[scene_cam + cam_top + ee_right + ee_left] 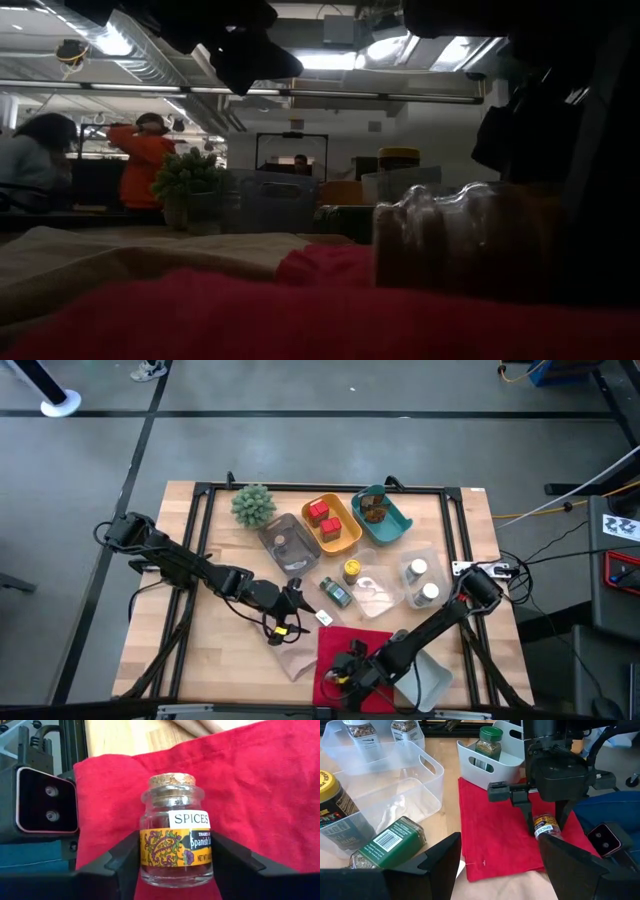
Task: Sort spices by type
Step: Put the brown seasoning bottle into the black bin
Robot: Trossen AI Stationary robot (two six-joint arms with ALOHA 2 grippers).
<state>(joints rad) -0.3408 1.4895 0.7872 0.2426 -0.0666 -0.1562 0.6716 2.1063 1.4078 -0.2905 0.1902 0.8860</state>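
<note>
Overhead, red tins (322,520) sit sorted in the yellow tray (345,540); one green-labelled jar waits loose. Left gripper (297,600) hovers open mid-table. Close up, the right gripper (175,857) straddles a corked jar (174,832) on the near red cloth (260,785); whether it grips yet, I cannot tell.

Two dark, near-black jointed arms. Left arm (180,565) has thick matte links and a yellow cable bit near its end effector (296,600). Right arm (440,625) has blocky black housing; its end effector (543,822) has flat angular fingers (120,862).
</note>
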